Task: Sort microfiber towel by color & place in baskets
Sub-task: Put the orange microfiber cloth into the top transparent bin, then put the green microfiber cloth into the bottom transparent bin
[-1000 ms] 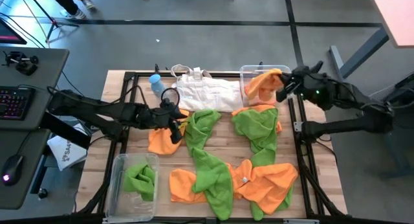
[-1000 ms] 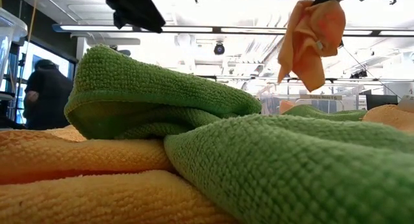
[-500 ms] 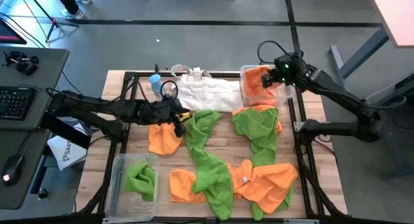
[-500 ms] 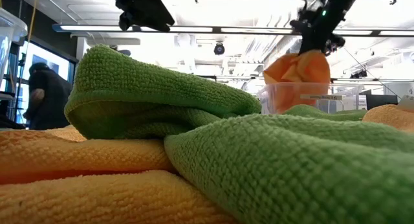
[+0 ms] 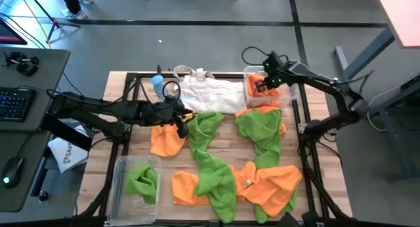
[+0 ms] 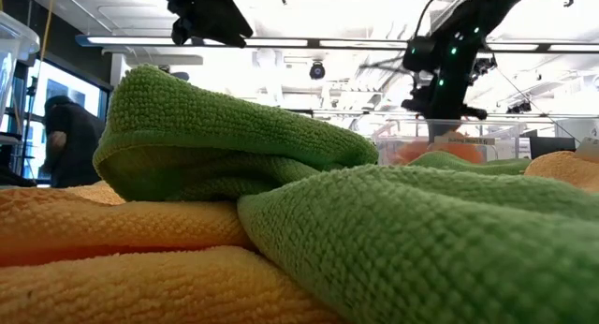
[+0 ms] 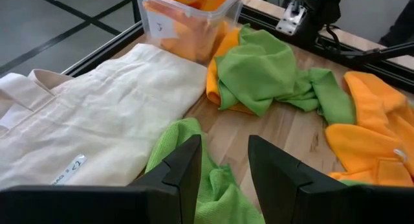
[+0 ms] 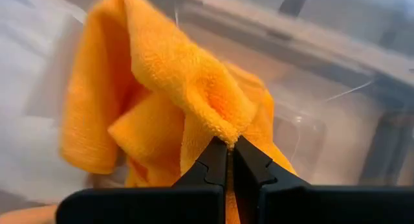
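My right gripper point(image 5: 266, 82) is down inside the clear basket point(image 5: 290, 90) at the table's far right and is shut on an orange microfiber towel point(image 8: 194, 75). My left gripper point(image 7: 223, 162) is open and hovers over a green towel point(image 5: 207, 138) next to the white bag point(image 5: 210, 92), touching nothing. Several more green point(image 5: 259, 128) and orange towels point(image 5: 275, 181) lie spread and overlapping on the table. A second clear basket point(image 5: 119, 187) at the near left holds a green towel point(image 5: 143, 181). My right gripper pinches a raised fold of the orange towel point(image 8: 220, 123) between its two fingertips point(image 8: 213, 160), coming from above and pointing down into the basket. The rest of the towel lies bunched in the basket point(image 6: 440, 148) under the fingers.
A small bottle with a blue cap point(image 5: 157, 82) stands at the far side beside the white bag. A black frame point(image 5: 308, 155) runs round the table's edges. A desk with a keyboard point(image 5: 16, 102) is at the left. A person point(image 6: 61, 137) stands in the room beyond.
My right gripper has carried the orange towel from above the table's far right edge toward the left and down into the far right basket. The towel hung free below the fingers then and now sits bunched inside the basket. The gripper has stayed shut on it.
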You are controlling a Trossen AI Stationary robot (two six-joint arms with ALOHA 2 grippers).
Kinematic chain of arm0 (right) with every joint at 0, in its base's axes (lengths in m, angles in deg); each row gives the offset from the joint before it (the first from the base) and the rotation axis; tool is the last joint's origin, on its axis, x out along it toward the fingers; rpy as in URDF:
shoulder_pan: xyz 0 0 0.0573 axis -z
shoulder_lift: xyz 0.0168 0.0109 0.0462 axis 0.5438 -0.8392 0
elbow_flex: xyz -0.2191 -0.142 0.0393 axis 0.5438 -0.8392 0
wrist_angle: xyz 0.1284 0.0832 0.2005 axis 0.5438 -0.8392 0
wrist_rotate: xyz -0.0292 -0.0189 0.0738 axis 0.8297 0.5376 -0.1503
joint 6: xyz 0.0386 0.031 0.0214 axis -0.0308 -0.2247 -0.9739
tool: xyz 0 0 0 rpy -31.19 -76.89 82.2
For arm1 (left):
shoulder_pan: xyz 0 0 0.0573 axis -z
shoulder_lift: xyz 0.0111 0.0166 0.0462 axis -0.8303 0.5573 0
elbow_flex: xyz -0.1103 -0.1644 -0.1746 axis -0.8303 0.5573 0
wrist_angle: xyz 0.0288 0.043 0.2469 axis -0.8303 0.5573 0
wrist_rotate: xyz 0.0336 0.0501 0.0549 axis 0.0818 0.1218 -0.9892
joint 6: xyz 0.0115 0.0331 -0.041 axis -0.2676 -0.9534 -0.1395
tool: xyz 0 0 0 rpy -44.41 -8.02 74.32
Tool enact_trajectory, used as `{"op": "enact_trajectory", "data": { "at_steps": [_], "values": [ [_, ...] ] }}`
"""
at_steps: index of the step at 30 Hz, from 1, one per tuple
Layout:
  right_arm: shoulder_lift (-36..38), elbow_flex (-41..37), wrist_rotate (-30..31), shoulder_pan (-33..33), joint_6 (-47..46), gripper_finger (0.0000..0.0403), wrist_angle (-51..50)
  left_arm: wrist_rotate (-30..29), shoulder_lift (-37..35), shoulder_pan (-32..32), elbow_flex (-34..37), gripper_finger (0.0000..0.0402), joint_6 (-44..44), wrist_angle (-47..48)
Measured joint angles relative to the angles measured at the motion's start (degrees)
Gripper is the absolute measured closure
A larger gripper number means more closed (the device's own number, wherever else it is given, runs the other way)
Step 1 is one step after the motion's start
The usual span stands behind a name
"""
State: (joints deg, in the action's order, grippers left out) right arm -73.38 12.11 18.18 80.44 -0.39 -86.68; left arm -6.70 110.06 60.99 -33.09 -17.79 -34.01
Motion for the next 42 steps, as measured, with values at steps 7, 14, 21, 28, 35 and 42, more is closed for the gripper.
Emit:
{"op": "enact_trajectory", "data": {
  "at_steps": [7, 14, 21, 28, 35, 42],
  "values": [
    [-7.15, 0.02, -0.21, 2.15, 1.2, 0.04, 0.65, -0.04, 0.0, 0.02, 0.0, 0.0287, 0.07, 0.0],
    [-8.0, 0.0, -2.11, 3.08, 3.67, 0.0349, 0.61, -0.07, 0.0, 0.02, 0.0, 0.0287, 0.04, 0.04],
    [-2.07, 0.02, -4.25, 3.16, 4.27, 0.0274, -0.76, -0.2, 0.0, 0.02, 0.0, 0.0287, -0.08, 0.08],
    [8.92, 0.02, -3.83, 3.16, 3.22, 0.0241, -4.08, -0.2, 0.0, 0.02, 0.0, 0.0287, -0.07, 0.07],
    [20.64, 0.02, -3.81, 1.46, 2.24, 0.0262, -6.6, 0.85, 0.0, 0.02, 0.0, 0.0287, -0.09, 0.0],
    [29.27, 0.02, -3.59, -3.2, -1.48, 0.0311, -7.64, 0.4, 0.0, -0.32, 0.0, 0.0287, -0.13, -3.27]
  ]
}}
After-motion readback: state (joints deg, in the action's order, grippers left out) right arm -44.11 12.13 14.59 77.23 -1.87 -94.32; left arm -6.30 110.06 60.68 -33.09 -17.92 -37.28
